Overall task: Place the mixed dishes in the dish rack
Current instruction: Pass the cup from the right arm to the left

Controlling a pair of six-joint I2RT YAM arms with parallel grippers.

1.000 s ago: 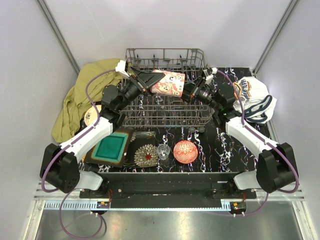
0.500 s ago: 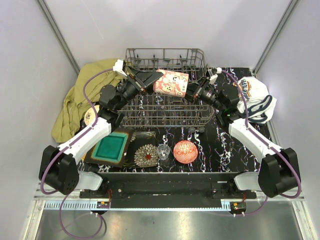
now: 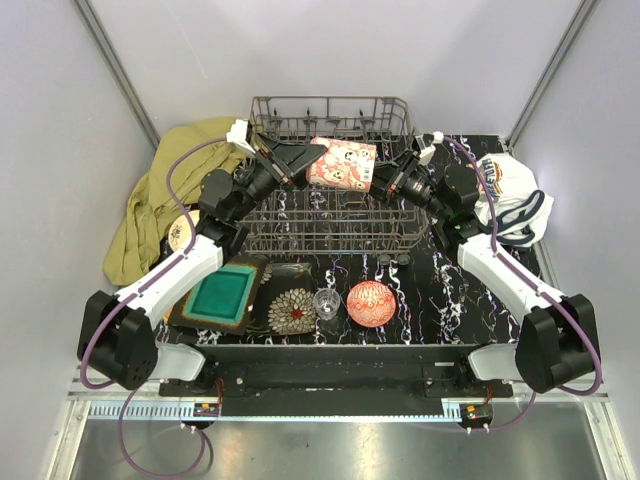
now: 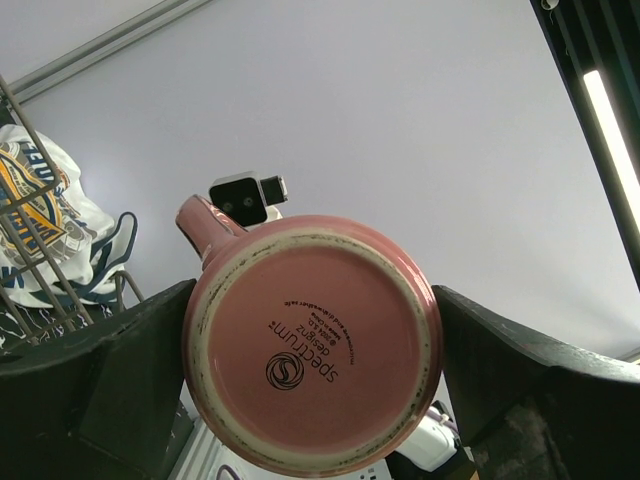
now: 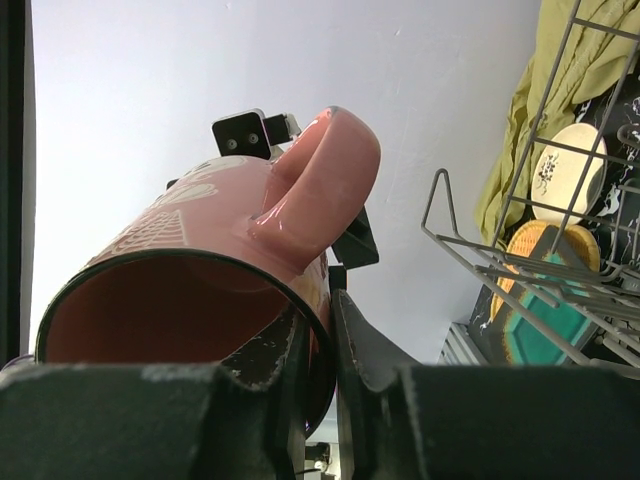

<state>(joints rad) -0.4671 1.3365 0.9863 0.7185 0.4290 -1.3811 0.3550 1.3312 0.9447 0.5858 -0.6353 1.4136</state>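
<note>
A pink cup [image 3: 340, 163] with a pale print hangs on its side above the grey wire dish rack [image 3: 330, 236], between my two grippers. My right gripper [image 3: 380, 178] is shut on its rim [image 5: 300, 290], one finger inside the mouth, and the handle [image 5: 318, 180] points down and to the back. My left gripper [image 3: 318, 157] stands open, its fingers flanking the cup's base [image 4: 312, 345]. On the table in front of the rack lie a teal square plate [image 3: 220, 295], a dark floral plate [image 3: 292, 310], a clear glass [image 3: 326, 302] and a red bowl [image 3: 371, 303].
An olive-yellow cloth [image 3: 160, 200] lies left of the rack with a cream round plate [image 3: 183, 232] at its edge. A white printed cloth [image 3: 510, 195] lies to the right. An orange woven plate [image 5: 530, 245] shows under the teal one. Grey walls enclose the table.
My right arm has barely moved, and the cup hangs much as before above the rack. The left gripper has stayed open round the base.
</note>
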